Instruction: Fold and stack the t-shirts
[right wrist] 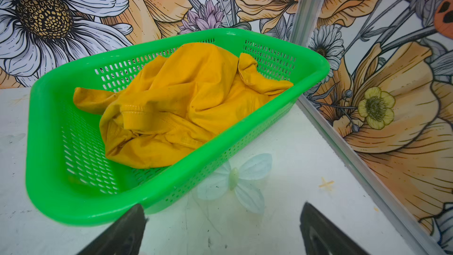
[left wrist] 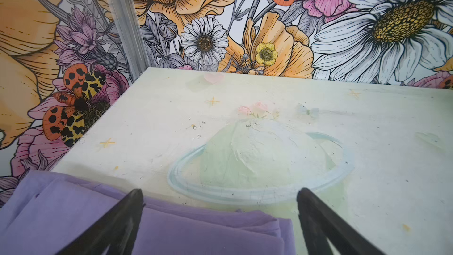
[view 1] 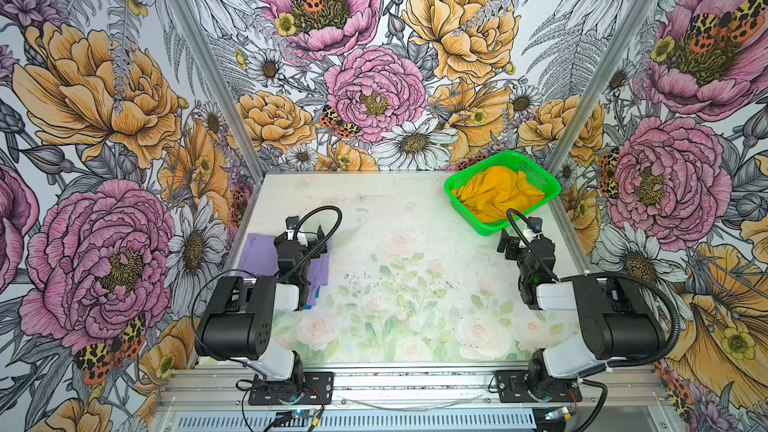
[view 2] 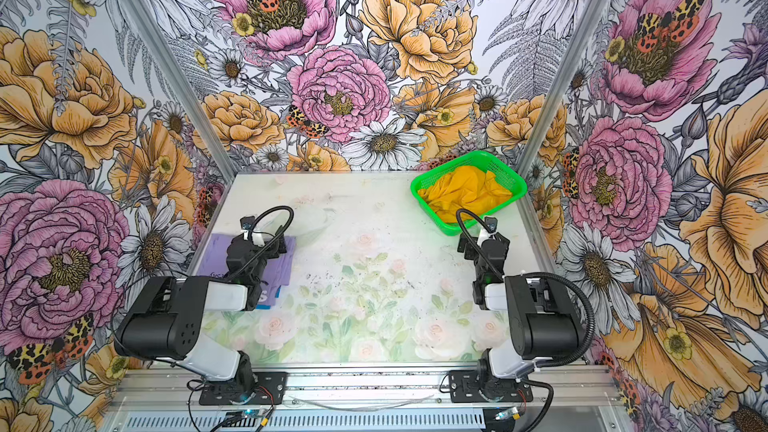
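- Hanging over the folded lavender t-shirt (view 1: 257, 253) at the left edge of the desk (view 1: 415, 243), the left pincer (left wrist: 219, 192) stands wide and grips nothing. One dark finger shows over the purple cloth, the other over bare desk just past the cloth's edge.
- The left arm (view 1: 232, 322) is folded up: its bulky black joint sits near the front rail, the forearm runs toward the back wall, and the wrist is above the lavender cloth.
- A blue t-shirt (view 2: 264, 297) shows only as a sliver under the lavender one's near corner, with a bit of white print on it.
- The right pincer (right wrist: 223, 206) is wide as well and empty, its fingers over bare desk just short of the green basket (right wrist: 36, 123).
- The right arm (view 1: 615, 322) is folded much like the left, with its wrist pointed at the basket in the far right corner of the desk.
- The mustard-yellow t-shirt (right wrist: 186, 104) lies crumpled inside the basket, its collar band facing the right wrist camera — apart from both pincers.
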Tool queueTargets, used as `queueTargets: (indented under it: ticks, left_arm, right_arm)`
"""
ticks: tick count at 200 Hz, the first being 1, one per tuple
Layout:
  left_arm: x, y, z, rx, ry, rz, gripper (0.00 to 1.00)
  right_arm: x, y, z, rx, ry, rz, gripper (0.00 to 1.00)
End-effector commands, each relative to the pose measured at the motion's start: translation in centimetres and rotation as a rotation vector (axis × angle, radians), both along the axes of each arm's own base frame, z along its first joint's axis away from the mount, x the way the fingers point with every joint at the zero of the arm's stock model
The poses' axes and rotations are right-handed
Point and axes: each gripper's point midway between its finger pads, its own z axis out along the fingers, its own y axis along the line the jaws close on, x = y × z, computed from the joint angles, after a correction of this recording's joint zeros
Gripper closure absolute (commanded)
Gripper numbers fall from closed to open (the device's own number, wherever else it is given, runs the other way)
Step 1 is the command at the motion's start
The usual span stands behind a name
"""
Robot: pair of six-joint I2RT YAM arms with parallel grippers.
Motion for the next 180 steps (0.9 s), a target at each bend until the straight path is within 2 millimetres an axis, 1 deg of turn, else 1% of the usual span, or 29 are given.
queueTargets:
  ticks: [1, 21, 36, 167, 180]
  left_arm:
    - [0.4, -0.1, 0.7, 0.007, -0.018, -0.021, 0.01]
    - [0.4, -0.1, 0.7, 0.006, -0.017, -0.021, 0.01]
    - [0.4, -0.2, 0.7, 0.006, -0.016, -0.022, 0.01]
    - [0.4, -0.1, 0.7, 0.008, -0.019, -0.018, 0.01]
    - [0.5, -0.4, 0.9, 0.017, -0.006, -0.018, 0.01]
  right_arm:
    - [0.6, 0.2, 1.0, -0.001, -0.027, 0.003, 0.0]
    - [1.0, 1.9, 0.7, -0.013, -0.004, 0.107, 0.0]
    - [0.9, 2.3, 0.7, -0.021, -0.006, 0.128, 0.01]
    - [1.0, 2.3, 0.7, -0.018, -0.007, 0.128, 0.01]
    - [1.0, 2.3, 0.7, -0.019, -0.006, 0.129, 0.01]
